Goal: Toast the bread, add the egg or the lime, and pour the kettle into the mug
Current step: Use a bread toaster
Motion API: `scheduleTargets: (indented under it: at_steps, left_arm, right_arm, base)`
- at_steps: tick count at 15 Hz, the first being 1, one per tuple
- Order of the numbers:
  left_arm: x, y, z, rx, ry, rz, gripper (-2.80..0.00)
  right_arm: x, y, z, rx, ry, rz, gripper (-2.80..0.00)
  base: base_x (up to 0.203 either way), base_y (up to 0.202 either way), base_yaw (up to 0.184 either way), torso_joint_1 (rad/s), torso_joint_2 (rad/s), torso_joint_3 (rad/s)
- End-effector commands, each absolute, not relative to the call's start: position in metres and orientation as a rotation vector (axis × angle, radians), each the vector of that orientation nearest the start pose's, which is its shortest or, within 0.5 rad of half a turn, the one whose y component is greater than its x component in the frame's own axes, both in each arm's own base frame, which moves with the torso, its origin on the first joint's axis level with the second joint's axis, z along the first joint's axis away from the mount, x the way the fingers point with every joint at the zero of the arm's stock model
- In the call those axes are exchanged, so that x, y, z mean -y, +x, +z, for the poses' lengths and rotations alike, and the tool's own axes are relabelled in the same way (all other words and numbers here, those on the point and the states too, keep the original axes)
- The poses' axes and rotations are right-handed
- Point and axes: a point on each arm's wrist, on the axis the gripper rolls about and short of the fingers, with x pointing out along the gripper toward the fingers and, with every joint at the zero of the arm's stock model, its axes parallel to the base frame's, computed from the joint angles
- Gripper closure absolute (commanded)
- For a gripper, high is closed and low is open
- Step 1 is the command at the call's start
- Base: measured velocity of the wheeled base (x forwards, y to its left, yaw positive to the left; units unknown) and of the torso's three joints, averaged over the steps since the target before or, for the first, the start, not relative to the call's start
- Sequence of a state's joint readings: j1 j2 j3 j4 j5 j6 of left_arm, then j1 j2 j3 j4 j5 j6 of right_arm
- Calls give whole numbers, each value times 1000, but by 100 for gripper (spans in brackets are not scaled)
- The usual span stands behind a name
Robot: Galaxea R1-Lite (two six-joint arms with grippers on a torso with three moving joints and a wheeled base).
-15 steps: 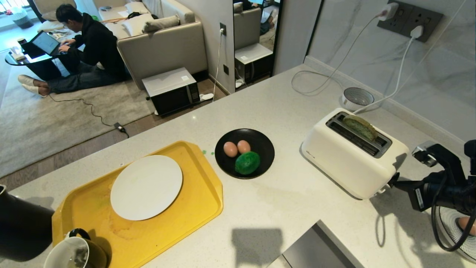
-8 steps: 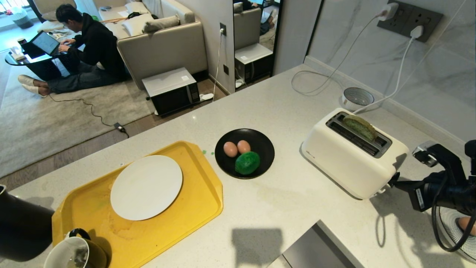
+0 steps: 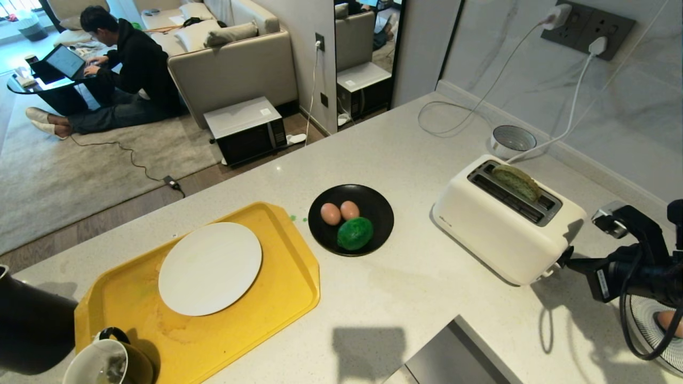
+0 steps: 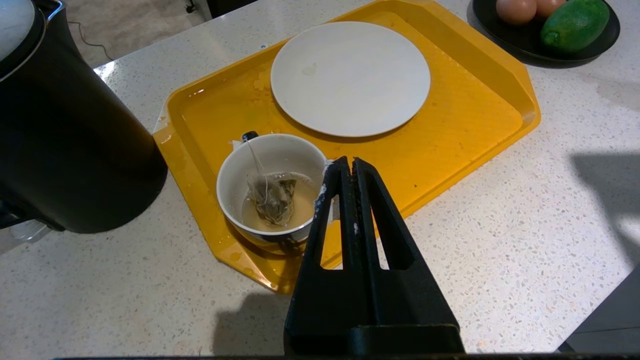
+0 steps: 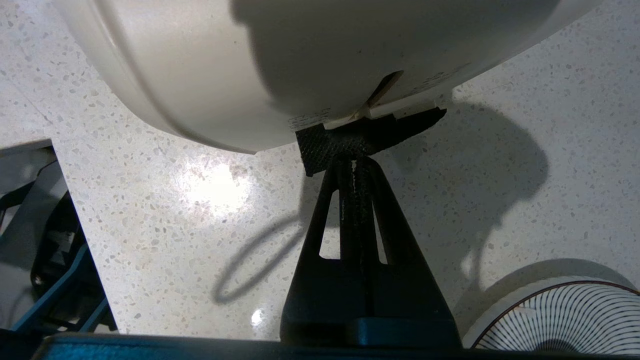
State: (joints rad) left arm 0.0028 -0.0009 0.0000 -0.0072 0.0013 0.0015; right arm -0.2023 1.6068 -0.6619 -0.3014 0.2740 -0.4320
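**Speckled counter with toaster, tray and two closed grippers**

Head view: pale stone counter bordering a living room where a person sits at a laptop. The bread stands in a slot of the white toaster. Two eggs and the lime lie on a black plate. A white plate rests on the yellow tray; the kettle and mug sit at the near left. The right gripper meets the toaster's end.

Left wrist view: left gripper, fingers pressed together, empty, hovers just beside the mug, which holds a tea bag.

Right wrist view: right gripper, fingers together, its tips against the toaster's lever.
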Motion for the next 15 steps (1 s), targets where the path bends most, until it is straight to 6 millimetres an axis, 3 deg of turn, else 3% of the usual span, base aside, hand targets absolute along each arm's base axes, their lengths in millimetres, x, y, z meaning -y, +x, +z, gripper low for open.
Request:
scheduleTargets:
  at_steps: [1,15]
  left_arm:
    - [0,-23,76,8,2,5,0]
    - [0,-23,76,8,2,5,0]
  right_arm:
    - [46,253,142,-593,-269,204,0]
    - [45,251,142,-593,-268,204,0]
  base:
    - [0,0,0,0,0,0]
    - [0,0,0,0,0,0]
